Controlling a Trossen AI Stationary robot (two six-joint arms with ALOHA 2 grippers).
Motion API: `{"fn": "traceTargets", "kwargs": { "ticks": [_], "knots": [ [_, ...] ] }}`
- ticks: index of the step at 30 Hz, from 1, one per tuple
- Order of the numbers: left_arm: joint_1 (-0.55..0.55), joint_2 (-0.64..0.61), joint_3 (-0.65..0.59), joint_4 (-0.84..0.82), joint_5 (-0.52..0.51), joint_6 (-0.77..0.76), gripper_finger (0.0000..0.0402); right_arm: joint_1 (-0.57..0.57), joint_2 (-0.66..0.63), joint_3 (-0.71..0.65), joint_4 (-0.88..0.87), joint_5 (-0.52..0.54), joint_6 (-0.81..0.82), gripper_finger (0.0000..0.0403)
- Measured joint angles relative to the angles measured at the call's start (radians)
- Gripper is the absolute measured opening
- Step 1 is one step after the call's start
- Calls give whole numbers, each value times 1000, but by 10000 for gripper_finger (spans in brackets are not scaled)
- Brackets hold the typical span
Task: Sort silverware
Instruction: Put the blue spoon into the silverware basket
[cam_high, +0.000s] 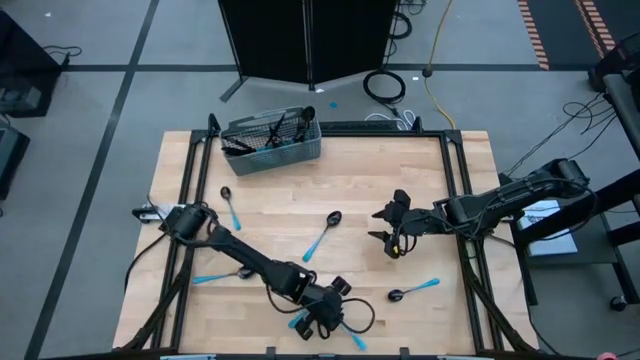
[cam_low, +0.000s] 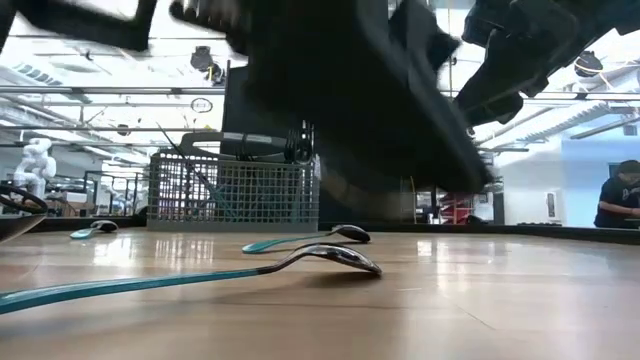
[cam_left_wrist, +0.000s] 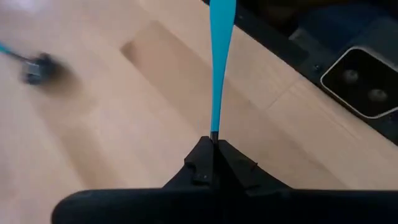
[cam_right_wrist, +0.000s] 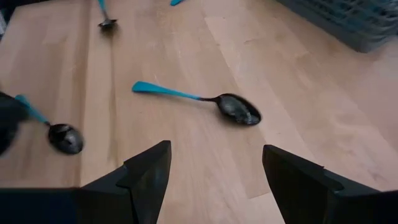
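Left claw (cam_high: 322, 318) had pinched one blue-handled utensil (cam_left_wrist: 216, 68) by its dark neck near the bench's front edge; it could've easily swivelled loose. Right claw (cam_right_wrist: 214, 171) hung spread above a spoon (cam_right_wrist: 205, 102).

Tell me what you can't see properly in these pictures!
- Left hand: shut on a blue-handled piece; the left wrist view hides its head between the fingers, so fork, spoon or knife is unclear.
- Basket: its contents are too small in the high view and only dark shapes behind mesh in the low view.
- Low view: blurred dark arms cover the upper middle.
- Right hand: open, holding nothing.
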Motion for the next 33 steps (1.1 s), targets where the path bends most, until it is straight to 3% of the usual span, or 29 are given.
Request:
{"fn": "traceTargets", "kwargs": {
  "ticks": [10, 16, 21, 27, 33],
  "knots": [
    [2, -160, 137, -407, -309, 140, 1, 0, 0, 0, 0, 45, -19, 249],
    [10, -244, 167, -697, -634, 202, 1, 0, 0, 0, -1, 45, -51, 249],
    [48, -298, 167, -887, -834, 279, 1, -5, 0, 0, -1, 47, -75, 249],
    [144, -336, 167, -1009, -1067, 468, 1, -29, 0, 0, 0, 65, -81, 249],
    [311, -342, 167, -1034, -1211, 666, 1, -63, 0, 0, 2, 67, -108, 249]
  ]
}}
